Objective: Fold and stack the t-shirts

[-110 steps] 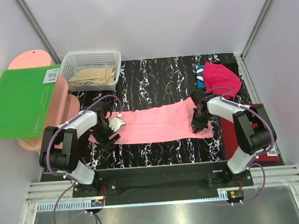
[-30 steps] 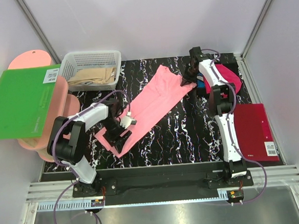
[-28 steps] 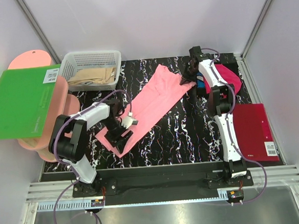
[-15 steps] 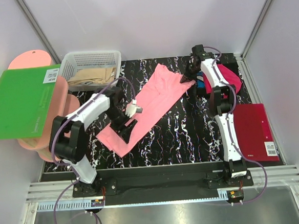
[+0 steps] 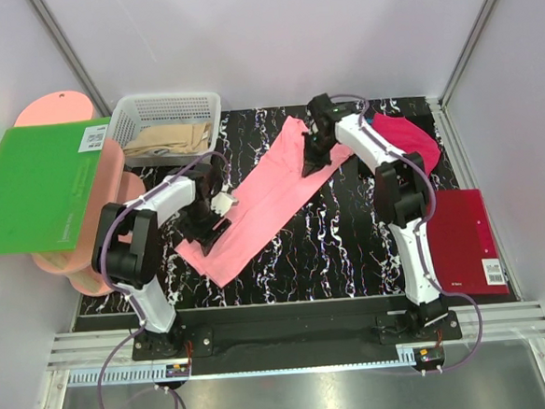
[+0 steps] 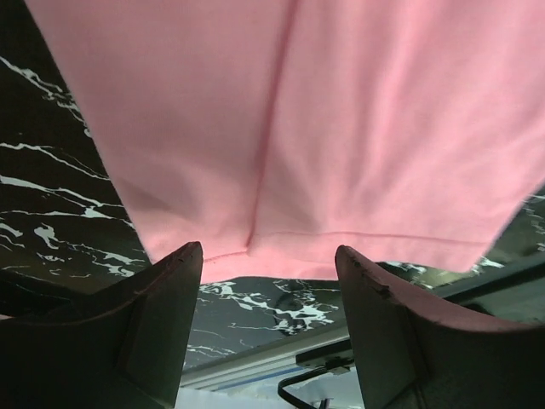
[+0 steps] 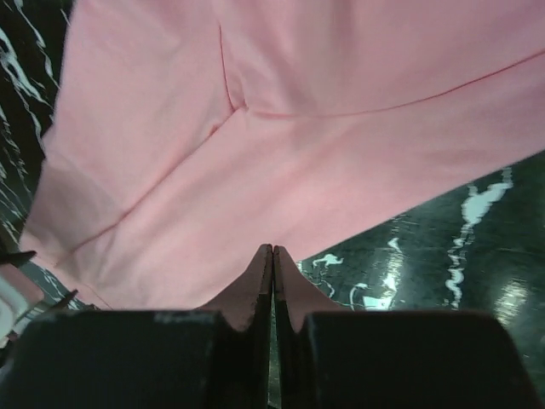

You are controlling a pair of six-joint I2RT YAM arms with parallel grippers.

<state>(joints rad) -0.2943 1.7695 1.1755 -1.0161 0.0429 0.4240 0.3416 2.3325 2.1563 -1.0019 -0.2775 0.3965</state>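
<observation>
The salmon-pink t-shirt (image 5: 262, 191) lies flat and diagonal on the black marble table, from near left to far centre. My left gripper (image 5: 214, 216) hovers open over its near hem (image 6: 341, 247), with nothing between the fingers (image 6: 162, 307). My right gripper (image 5: 312, 160) is shut above the shirt's far right edge (image 7: 281, 153). Its fingertips (image 7: 264, 273) are pressed together, and no cloth shows between them. The magenta t-shirt (image 5: 406, 137) lies crumpled at the far right. A bit of the blue shirt shows beside it.
A white basket (image 5: 167, 107) holding beige cloth stands at the far left. A flat green board (image 5: 33, 188) rests on pink trays off the table's left side. The dark-red board (image 5: 462, 238) lies at the right edge.
The pink shirt has swung from lying crosswise to diagonal. In the last second my right gripper moved left from the shirt's far right corner onto it. The left gripper shifted slightly up-left.
</observation>
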